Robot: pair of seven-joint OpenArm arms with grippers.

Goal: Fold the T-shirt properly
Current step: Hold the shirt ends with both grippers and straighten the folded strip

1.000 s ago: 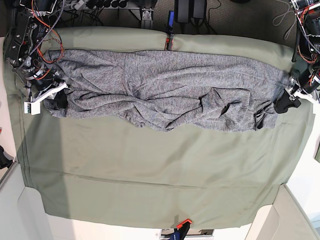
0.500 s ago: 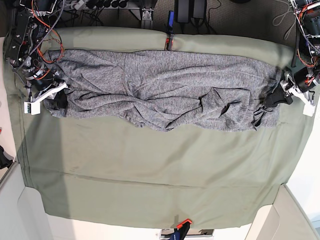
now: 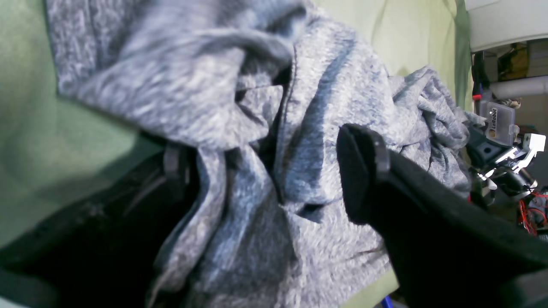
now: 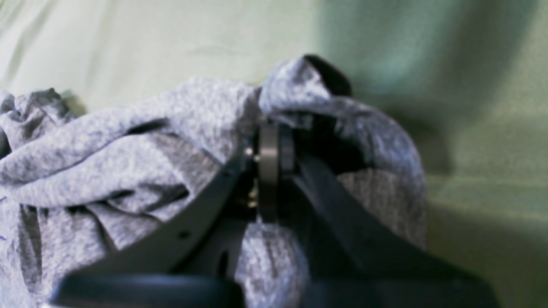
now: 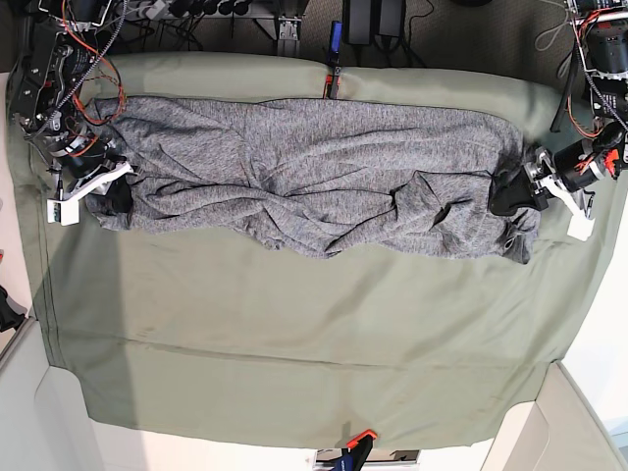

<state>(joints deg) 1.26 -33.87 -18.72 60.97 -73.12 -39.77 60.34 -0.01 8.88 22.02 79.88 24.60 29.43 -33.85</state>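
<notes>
The heather-grey T-shirt (image 5: 314, 182) lies bunched in a long band across the far half of the table. My right gripper (image 5: 111, 196) is at its left end. In the right wrist view this gripper (image 4: 269, 145) is shut on a fold of the T-shirt (image 4: 128, 145), which drapes over its tips. My left gripper (image 5: 510, 191) is at the shirt's right end. In the left wrist view this gripper (image 3: 265, 171) is open, and crumpled cloth of the T-shirt (image 3: 308, 98) lies loose between its black fingers (image 3: 357, 171).
An olive-green table cloth (image 5: 294, 334) covers the table. Cables and electronics (image 5: 353, 25) line the back edge. A red clamp (image 5: 332, 80) holds the cloth at the back and an orange clamp (image 5: 359, 437) at the front. The other arm (image 3: 498, 137) shows in the left wrist view.
My left gripper has moved leftward from the table's right side into the shirt's right end, and that end has bunched inward. The right arm has not moved.
</notes>
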